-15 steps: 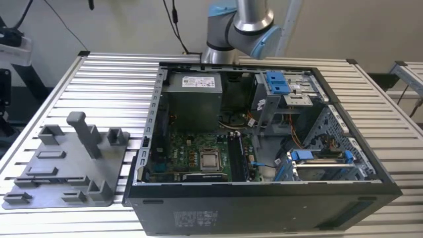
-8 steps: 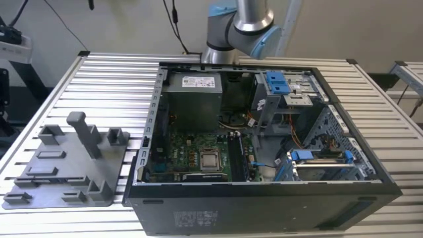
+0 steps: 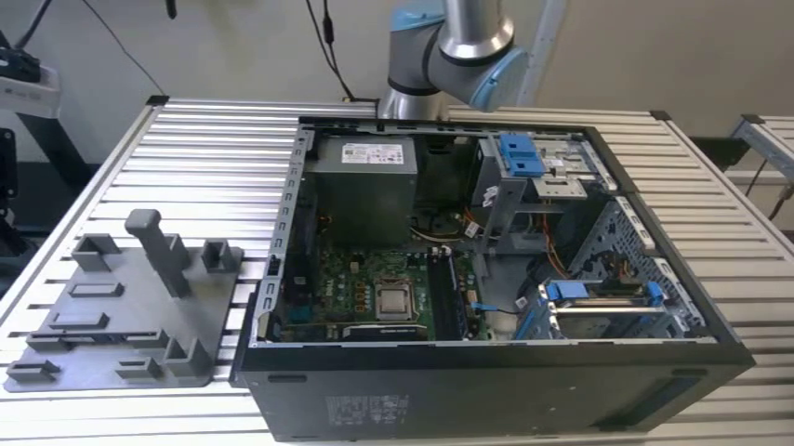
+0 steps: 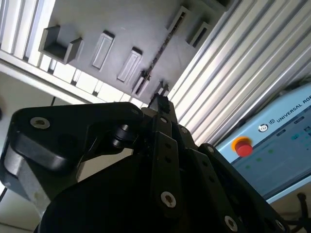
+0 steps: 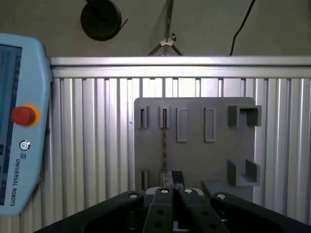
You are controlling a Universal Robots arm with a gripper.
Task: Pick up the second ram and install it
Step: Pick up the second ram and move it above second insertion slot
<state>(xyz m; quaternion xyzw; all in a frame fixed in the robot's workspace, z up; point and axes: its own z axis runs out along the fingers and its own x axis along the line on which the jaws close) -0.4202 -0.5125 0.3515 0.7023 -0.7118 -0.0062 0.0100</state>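
The second ram (image 5: 164, 145) is a thin dark stick standing on its long edge in slots of the grey fixture plate (image 5: 204, 155). In the second wrist view the ram (image 4: 163, 48) runs as a narrow line across the plate (image 4: 121, 24). My gripper (image 5: 172, 180) hangs above the near end of the ram, with its black fingertips (image 4: 163, 99) drawn together and nothing seen between them. In the exterior view the fixture plate (image 3: 118, 325) lies on the slatted table at the exterior view's left, beside the open computer case (image 3: 496, 269).
A grey upright post (image 3: 159, 251) rises from the fixture plate. A teach pendant with a red button (image 5: 22, 115) lies on the slatted table beside the plate. Inside the case are the motherboard (image 3: 372, 288), a power supply (image 3: 360, 186) and blue clips (image 3: 522, 153).
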